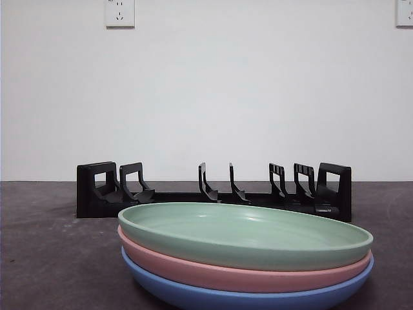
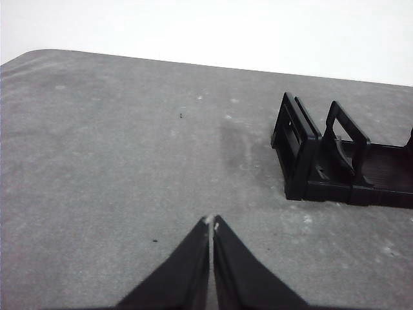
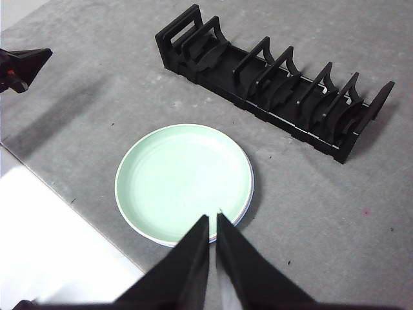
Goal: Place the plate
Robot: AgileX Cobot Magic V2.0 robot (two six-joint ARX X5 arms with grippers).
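Three plates are stacked near the table's front: a green plate [image 1: 245, 234] on top, a pink plate [image 1: 239, 274] under it and a blue plate [image 1: 213, 298] at the bottom. The right wrist view shows the green plate [image 3: 184, 181] from above. A black plate rack [image 1: 213, 192] with several empty slots stands behind the stack; it also shows in the right wrist view [image 3: 277, 81]. My right gripper [image 3: 213, 219] is shut and empty, high above the stack's near edge. My left gripper [image 2: 211, 223] is shut and empty over bare table, apart from the rack's end [image 2: 335, 155].
The grey table [image 1: 45, 258] runs to a white wall with a socket [image 1: 120, 12]. The table's edge [image 3: 64, 200] lies close beside the plates. The other arm's tip [image 3: 22, 64] shows at the side in the right wrist view.
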